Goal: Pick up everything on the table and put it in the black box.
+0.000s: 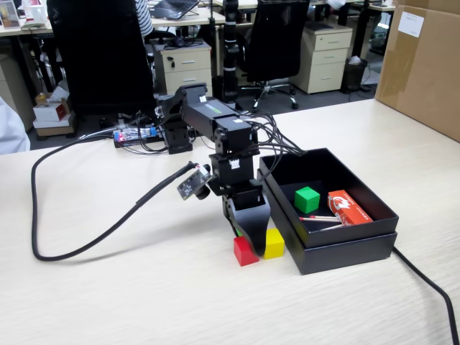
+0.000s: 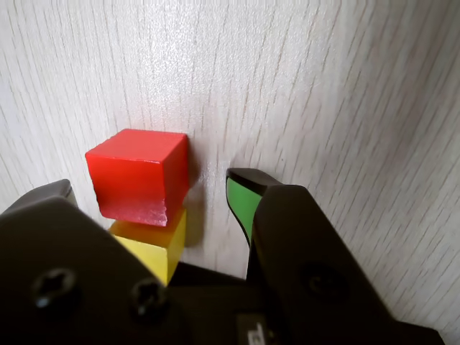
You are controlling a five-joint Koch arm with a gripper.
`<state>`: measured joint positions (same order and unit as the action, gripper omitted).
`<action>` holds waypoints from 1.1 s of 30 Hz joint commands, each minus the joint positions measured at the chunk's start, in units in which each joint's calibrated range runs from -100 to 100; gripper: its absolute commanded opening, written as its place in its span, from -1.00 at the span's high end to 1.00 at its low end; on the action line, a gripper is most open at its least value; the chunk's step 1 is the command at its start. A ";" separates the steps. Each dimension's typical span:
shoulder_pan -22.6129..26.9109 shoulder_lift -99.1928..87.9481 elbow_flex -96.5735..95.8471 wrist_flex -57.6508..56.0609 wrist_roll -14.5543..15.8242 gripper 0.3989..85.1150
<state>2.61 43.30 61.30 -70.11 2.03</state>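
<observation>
On the light wood table (image 1: 144,287), the red cube (image 1: 245,251) and the yellow cube (image 1: 274,244) sit touching, just left of the black box (image 1: 345,248). The green cube (image 1: 307,199) lies inside that box. My gripper (image 1: 246,238) points down over the two cubes and is open. In the wrist view the red cube (image 2: 136,176) sits between the gripper's (image 2: 151,183) jaws, with the yellow cube (image 2: 154,241) right behind it. A gap of bare table separates the red cube from the green-padded fingertip (image 2: 241,198). The other jaw's contact with the cube is hidden.
An orange-red matchbox (image 1: 349,207) and loose matchsticks lie in the black box beside the green cube. A big brown carton (image 1: 424,65) stands at the table's far right. A thick black cable (image 1: 79,244) loops across the left side, and another (image 1: 431,287) runs off the box's right.
</observation>
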 commanded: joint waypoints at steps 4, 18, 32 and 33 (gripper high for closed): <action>-0.54 -0.33 4.25 -0.17 -0.63 0.05; -1.17 -0.33 3.98 -1.21 -0.44 0.56; -1.81 -26.49 -7.35 -2.59 0.34 0.99; -1.27 -30.28 -8.89 -2.59 0.34 0.99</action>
<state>0.71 27.38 51.62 -72.13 2.32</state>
